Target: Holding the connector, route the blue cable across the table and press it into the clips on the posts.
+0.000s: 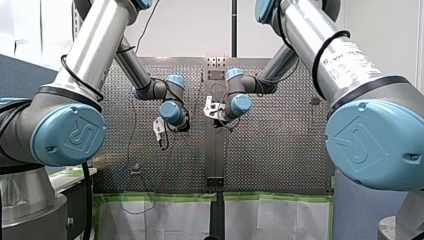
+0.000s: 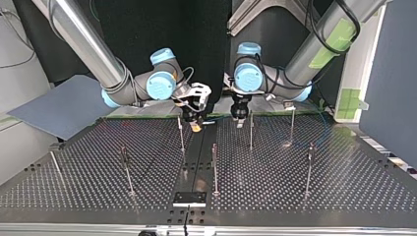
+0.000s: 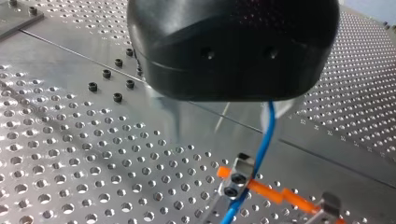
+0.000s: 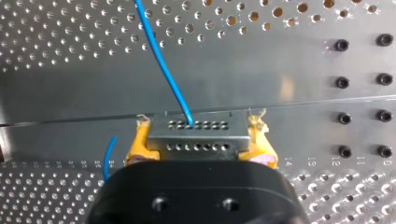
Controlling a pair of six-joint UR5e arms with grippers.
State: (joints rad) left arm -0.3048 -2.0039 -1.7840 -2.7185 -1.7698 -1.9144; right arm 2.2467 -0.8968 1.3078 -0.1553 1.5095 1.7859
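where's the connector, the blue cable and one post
connector (image 4: pixel 197 136): right wrist view, centre of its metal face
blue cable (image 4: pixel 161 65): right wrist view, stretch ahead of the connector
post (image 2: pixel 215 169): top view, shaft of the central post

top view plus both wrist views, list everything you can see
grey metal connector with holes: one, grey, in my right gripper
thin blue cable: one, blue, running from the connector
perforated metal table: one, silver, under everything
thin metal posts: seven, silver, standing across the table
metal clips on orange bar: two, silver, ahead of my left gripper
flat black plate: one, black, table's near edge, top view
right gripper: one, yellow pads, shut on connector
left gripper: one, black, above the cable
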